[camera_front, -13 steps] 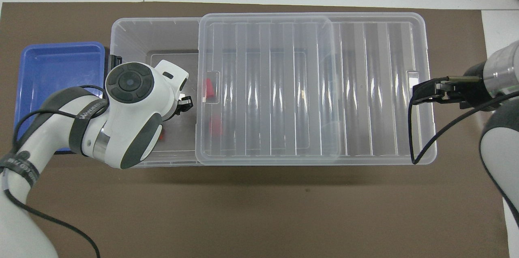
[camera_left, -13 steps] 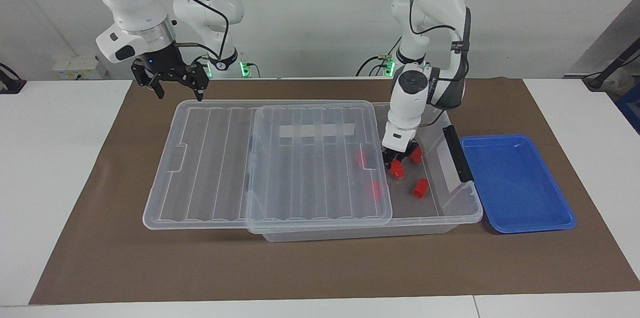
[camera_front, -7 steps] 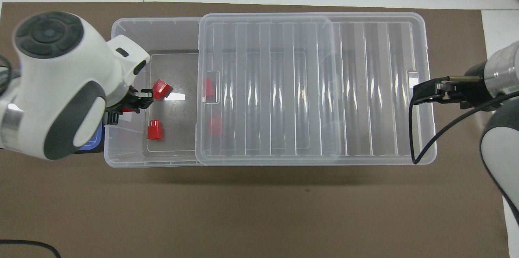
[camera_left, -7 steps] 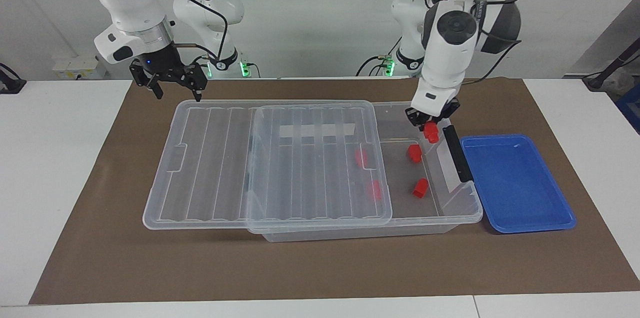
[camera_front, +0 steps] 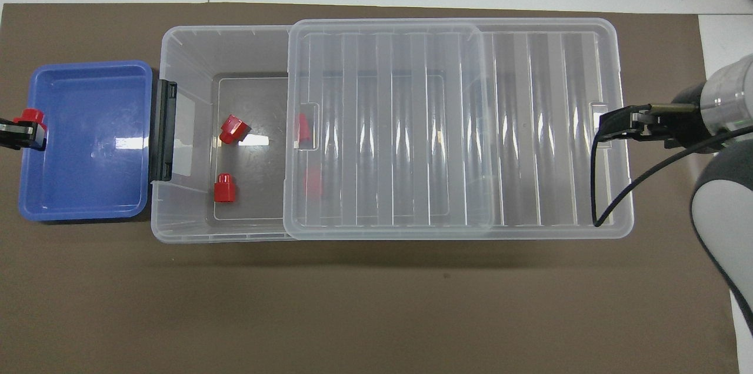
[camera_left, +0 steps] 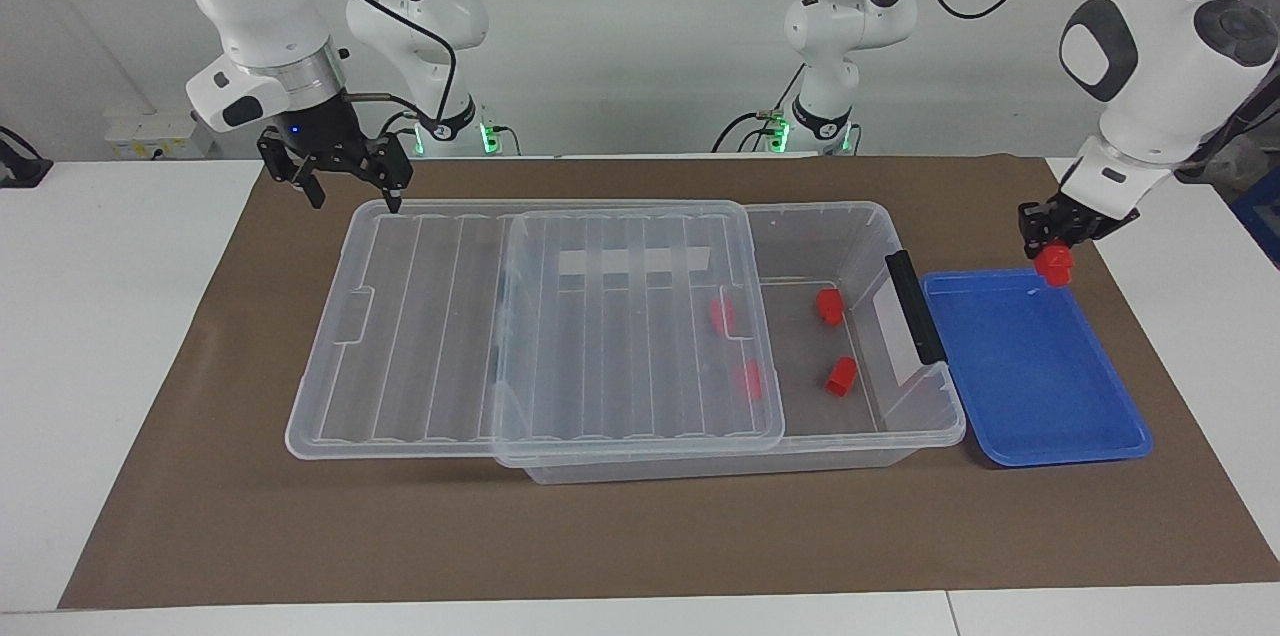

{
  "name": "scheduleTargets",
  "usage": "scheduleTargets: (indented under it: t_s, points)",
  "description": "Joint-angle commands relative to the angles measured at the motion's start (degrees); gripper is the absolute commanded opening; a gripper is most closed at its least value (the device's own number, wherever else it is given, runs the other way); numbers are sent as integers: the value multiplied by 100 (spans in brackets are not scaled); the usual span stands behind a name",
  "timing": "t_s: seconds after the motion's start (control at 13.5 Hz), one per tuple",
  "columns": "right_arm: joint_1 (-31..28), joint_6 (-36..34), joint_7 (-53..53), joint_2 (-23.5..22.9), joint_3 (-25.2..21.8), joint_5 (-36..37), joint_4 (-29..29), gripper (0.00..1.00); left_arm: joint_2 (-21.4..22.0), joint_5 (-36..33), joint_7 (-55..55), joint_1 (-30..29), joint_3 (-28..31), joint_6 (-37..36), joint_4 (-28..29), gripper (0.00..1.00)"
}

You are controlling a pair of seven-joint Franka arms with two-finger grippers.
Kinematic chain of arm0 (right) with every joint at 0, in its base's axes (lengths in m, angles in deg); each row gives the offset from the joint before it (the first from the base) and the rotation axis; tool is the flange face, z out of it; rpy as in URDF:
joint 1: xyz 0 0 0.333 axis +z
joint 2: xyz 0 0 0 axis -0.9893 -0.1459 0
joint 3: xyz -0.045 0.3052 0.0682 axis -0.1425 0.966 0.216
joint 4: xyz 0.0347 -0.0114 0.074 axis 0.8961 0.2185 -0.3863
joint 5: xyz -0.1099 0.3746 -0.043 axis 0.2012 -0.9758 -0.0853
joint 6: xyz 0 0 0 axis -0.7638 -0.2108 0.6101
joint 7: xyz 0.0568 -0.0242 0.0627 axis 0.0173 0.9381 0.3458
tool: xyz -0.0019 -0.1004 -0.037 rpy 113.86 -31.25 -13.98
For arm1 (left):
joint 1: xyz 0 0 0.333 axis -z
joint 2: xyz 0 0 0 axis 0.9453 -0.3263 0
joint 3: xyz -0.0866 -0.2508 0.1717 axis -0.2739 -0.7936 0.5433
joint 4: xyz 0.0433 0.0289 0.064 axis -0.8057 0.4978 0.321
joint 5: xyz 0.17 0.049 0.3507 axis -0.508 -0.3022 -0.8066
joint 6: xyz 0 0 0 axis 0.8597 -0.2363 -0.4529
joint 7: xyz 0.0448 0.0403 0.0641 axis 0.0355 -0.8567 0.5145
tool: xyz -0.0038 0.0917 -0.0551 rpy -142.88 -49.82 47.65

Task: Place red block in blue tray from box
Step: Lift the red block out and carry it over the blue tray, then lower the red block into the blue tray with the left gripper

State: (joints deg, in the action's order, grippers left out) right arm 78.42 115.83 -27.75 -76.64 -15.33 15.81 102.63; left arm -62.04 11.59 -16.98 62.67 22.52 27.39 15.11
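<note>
My left gripper [camera_left: 1046, 244] is shut on a red block [camera_left: 1054, 264] and holds it in the air over the rim of the blue tray [camera_left: 1030, 386], at the tray's end away from the box. It also shows at the edge of the overhead view [camera_front: 23, 130] with the block [camera_front: 30, 117] over the tray [camera_front: 88, 156]. The tray is empty. The clear box [camera_left: 860, 216] is partly open. Two red blocks [camera_left: 828, 306] [camera_left: 840, 376] lie in its open end, and two more [camera_left: 722, 316] show through the lid. My right gripper [camera_left: 350, 186] is open over the lid's far end.
The ribbed clear lid [camera_left: 450, 316] is slid toward the right arm's end and overhangs the box. The box's black handle [camera_left: 910, 306] faces the tray. All stands on a brown mat [camera_left: 640, 536].
My left gripper rose out of the box with a red block and carried it across to the tray's outer end. The right arm hardly moved.
</note>
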Motion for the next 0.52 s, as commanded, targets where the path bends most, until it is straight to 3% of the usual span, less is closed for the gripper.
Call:
scheduleTargets:
  t_s: [0.0,0.07,0.45]
  points:
    - [-295,413,150,34,11,-103,333,27,205,70,-143,-338,-75,1326,1180,0]
    - [-331,545,107,69,3,-103,490,0,197,70,-152,-392,-75,1862,1523,0]
    - [-797,1529,142,8,3,-95,1027,0,-136,79,-152,-436,-84,2798,1983,0]
